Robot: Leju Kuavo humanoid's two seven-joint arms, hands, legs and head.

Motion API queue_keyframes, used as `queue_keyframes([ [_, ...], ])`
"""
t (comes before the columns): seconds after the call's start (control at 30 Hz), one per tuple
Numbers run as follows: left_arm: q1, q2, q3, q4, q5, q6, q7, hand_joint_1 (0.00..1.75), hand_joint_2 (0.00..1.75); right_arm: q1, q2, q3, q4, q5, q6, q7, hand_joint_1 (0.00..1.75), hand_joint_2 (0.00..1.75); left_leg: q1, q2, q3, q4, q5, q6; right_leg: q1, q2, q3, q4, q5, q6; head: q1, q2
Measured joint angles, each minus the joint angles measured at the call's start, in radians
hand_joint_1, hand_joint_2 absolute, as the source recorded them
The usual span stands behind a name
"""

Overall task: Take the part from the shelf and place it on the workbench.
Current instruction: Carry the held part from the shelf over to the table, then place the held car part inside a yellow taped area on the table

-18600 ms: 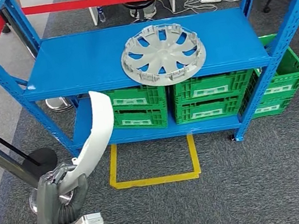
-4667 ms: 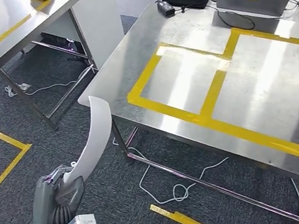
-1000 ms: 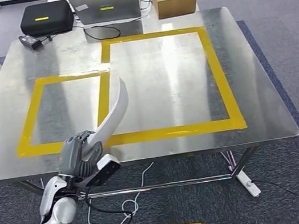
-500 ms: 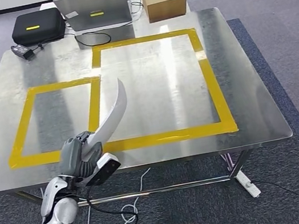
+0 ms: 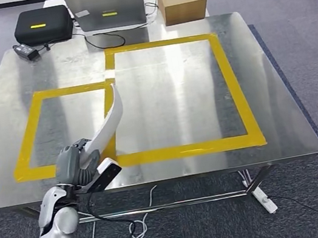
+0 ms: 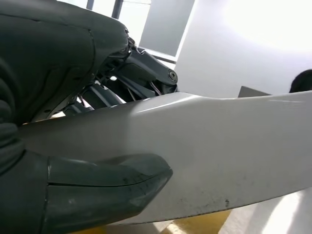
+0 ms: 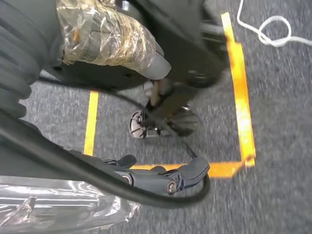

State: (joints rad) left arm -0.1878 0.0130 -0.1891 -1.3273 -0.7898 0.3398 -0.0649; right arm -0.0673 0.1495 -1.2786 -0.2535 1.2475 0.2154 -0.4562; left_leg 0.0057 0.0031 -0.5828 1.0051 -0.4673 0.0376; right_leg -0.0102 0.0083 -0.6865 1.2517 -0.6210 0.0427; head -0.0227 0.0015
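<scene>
No legible text, labels, brands or numbers anywhere. Closest candidates: black case [image 5: 42, 25] has a small yellow-green strip on its lid, no characters resolvable. Laptop [image 5: 106, 9] lid has a similar yellow-green strip plus a pale sticker near one corner, both too small to read. Cardboard box [image 5: 181, 1] shows plain faces. Yellow tape [image 5: 186, 149] on the surface [image 5: 275, 104] is unmarked outlines only. Both wrist views: nothing printed visible.
</scene>
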Motion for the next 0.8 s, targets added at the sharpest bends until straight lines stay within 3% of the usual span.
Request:
queue_keyframes([
  [0.03,0.000,0.000,0.000,0.004,-0.002,0.002,0.000,1.75,1.75,0.001,0.000,0.002,0.000,0.000,-0.001,-0.001,0.00,1.75,-0.002,0.000,0.002,0.000,-0.002,0.001,0.000,0.000,-0.027,0.038,-0.002,0.000,0.000,0.000],
  [0.07,0.000,0.000,0.001,0.008,-0.004,0.005,0.000,1.75,1.75,0.002,0.000,0.005,0.000,0.000,-0.001,-0.001,0.00,1.75,-0.004,-0.001,0.006,0.000,-0.005,0.002,0.000,0.000,-0.036,0.039,0.016,-0.002,0.000,0.000],
  [0.13,-0.001,0.000,0.001,0.015,-0.007,0.010,0.000,1.75,1.75,0.003,0.000,0.011,0.000,0.000,-0.004,-0.003,0.00,1.75,-0.007,-0.001,0.017,0.000,-0.013,0.000,0.001,0.000,0.005,-0.072,0.097,-0.010,0.000,0.000],
  [0.2,-0.004,-0.001,0.003,0.021,-0.009,0.015,0.000,1.75,1.75,0.001,-0.001,0.017,0.000,0.000,-0.005,-0.005,0.00,1.75,-0.012,-0.002,0.025,0.002,-0.021,-0.008,0.005,-0.002,0.067,-0.198,0.148,-0.021,-0.001,0.000],
  [0.23,-0.007,-0.001,0.004,0.023,-0.009,0.016,0.000,1.75,1.75,0.000,-0.001,0.018,0.000,0.000,-0.005,-0.006,0.00,1.75,-0.012,-0.002,0.026,0.003,-0.024,-0.012,0.007,-0.003,0.084,-0.230,0.153,-0.025,-0.001,0.000],
  [0.37,-0.012,-0.001,0.008,0.031,-0.014,0.021,0.000,1.75,1.75,0.002,-0.001,0.026,0.000,0.000,-0.006,-0.006,0.00,1.75,-0.010,-0.003,0.022,0.018,-0.038,-0.034,0.005,-0.003,0.100,-0.250,0.147,-0.038,-0.003,0.000],
  [0.43,-0.015,-0.002,0.012,0.034,-0.016,0.026,0.000,1.75,1.75,0.001,-0.001,0.030,0.001,0.000,-0.007,-0.007,0.00,1.75,-0.006,-0.003,-0.016,0.101,-0.082,-0.046,0.001,-0.004,0.109,-0.256,0.146,-0.047,-0.007,0.000],
  [0.5,-0.014,-0.002,0.016,0.040,-0.016,0.029,0.000,1.75,1.75,-0.001,-0.002,0.033,0.001,0.000,-0.007,-0.007,0.00,1.75,0.000,-0.003,-0.085,0.231,-0.132,-0.055,0.000,-0.005,0.114,-0.256,0.142,-0.052,-0.009,0.000],
  [0.53,-0.012,-0.001,0.019,0.043,-0.016,0.030,0.000,1.75,1.75,0.000,-0.002,0.035,0.001,-0.001,-0.007,-0.007,0.00,1.75,0.003,-0.003,-0.112,0.274,-0.139,-0.058,0.000,-0.005,0.116,-0.256,0.139,-0.052,-0.009,0.000],
  [0.57,-0.011,-0.001,0.021,0.047,-0.016,0.030,0.000,1.75,1.75,0.002,-0.002,0.036,0.002,-0.001,-0.007,-0.007,0.00,1.75,0.005,-0.003,-0.123,0.283,-0.127,-0.060,0.000,-0.005,0.120,-0.256,0.136,-0.051,-0.010,0.000],
  [0.6,-0.010,-0.001,0.022,0.049,-0.016,0.031,0.000,1.75,1.75,0.003,-0.002,0.037,0.003,-0.001,-0.008,-0.007,0.00,1.75,0.007,-0.002,-0.115,0.254,-0.095,-0.060,-0.001,-0.005,0.125,-0.256,0.133,-0.049,-0.010,0.000],
  [0.67,-0.011,-0.001,0.024,0.051,-0.016,0.031,0.000,1.75,1.75,0.003,-0.002,0.041,0.004,-0.001,-0.008,-0.007,0.00,1.75,0.008,0.002,-0.061,0.126,-0.017,-0.058,0.000,-0.006,0.136,-0.255,0.125,-0.041,-0.009,0.000],
  [0.7,-0.013,-0.001,0.025,0.052,-0.016,0.032,0.000,1.75,1.75,0.002,-0.002,0.042,0.004,-0.001,-0.008,-0.007,0.00,1.75,0.006,0.004,-0.035,0.067,0.005,-0.055,0.001,-0.006,0.140,-0.254,0.120,-0.036,-0.009,0.000],
  [0.73,-0.015,-0.001,0.025,0.053,-0.016,0.033,0.000,1.75,1.75,0.001,-0.002,0.042,0.004,-0.001,-0.008,-0.007,0.00,1.75,0.005,0.006,-0.019,0.031,0.012,-0.050,0.003,-0.007,0.141,-0.253,0.117,-0.030,-0.008,0.000],
  [0.8,-0.016,-0.001,0.025,0.055,-0.016,0.035,0.000,1.75,1.75,0.001,-0.002,0.043,0.005,-0.001,-0.009,-0.007,0.00,1.75,0.001,0.004,-0.013,0.013,0.004,-0.037,0.004,-0.011,0.141,-0.254,0.114,-0.019,-0.008,0.000],
])
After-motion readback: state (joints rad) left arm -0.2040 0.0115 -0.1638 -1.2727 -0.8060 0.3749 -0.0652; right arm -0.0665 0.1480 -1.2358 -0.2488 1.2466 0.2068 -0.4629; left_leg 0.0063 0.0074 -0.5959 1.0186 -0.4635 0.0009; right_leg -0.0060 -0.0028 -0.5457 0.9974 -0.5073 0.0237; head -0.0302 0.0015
